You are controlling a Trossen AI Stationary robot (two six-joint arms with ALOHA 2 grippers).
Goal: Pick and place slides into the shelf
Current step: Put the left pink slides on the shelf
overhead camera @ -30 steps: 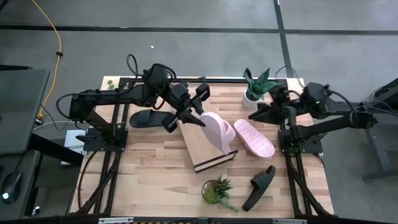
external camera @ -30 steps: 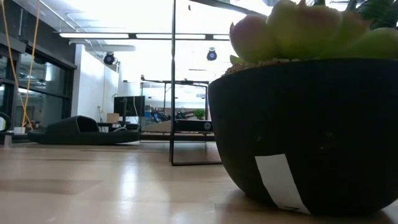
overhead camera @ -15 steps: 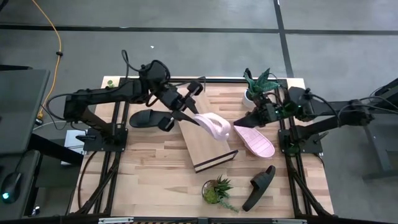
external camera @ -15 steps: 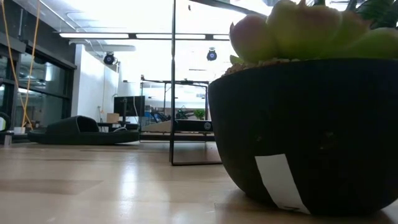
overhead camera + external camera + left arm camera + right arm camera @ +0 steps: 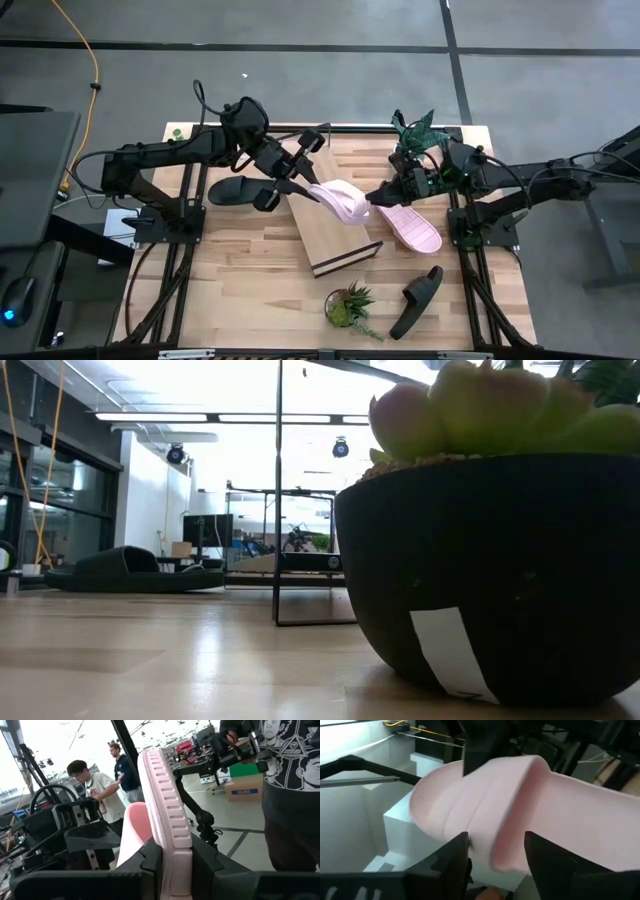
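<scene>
A pale pink slide (image 5: 340,200) hangs above the slanted shelf board (image 5: 335,240), and my left gripper (image 5: 308,187) is shut on its end toward the table's left. My right gripper (image 5: 374,197) is open, its fingers (image 5: 452,857) on either side of the slide's other end (image 5: 505,845). On the table to the right lies a second pink slide (image 5: 408,222). A black slide (image 5: 235,190) lies left of the shelf, and another black slide (image 5: 418,300) rests near the front right. My left gripper pinches the pink slide's sole by its ribbed edge (image 5: 172,852) between its two fingers (image 5: 150,862). The fingers come level from the table's left. The slide stands on edge and juts out beyond them, clear of the shelf. My right gripper: I cannot tell whether it touches the slide.
A potted plant (image 5: 415,135) stands at the far right, close behind my right arm. A second plant (image 5: 348,305) in a dark pot (image 5: 490,570) sits near the front edge. The shelf's thin black wire frame (image 5: 300,560) rises behind the board. People stand in the room beyond.
My left gripper has rolled and turned the pink slide from lying broad over the shelf board up onto its edge. My right gripper has come toward the table's left, up to the slide's free end.
</scene>
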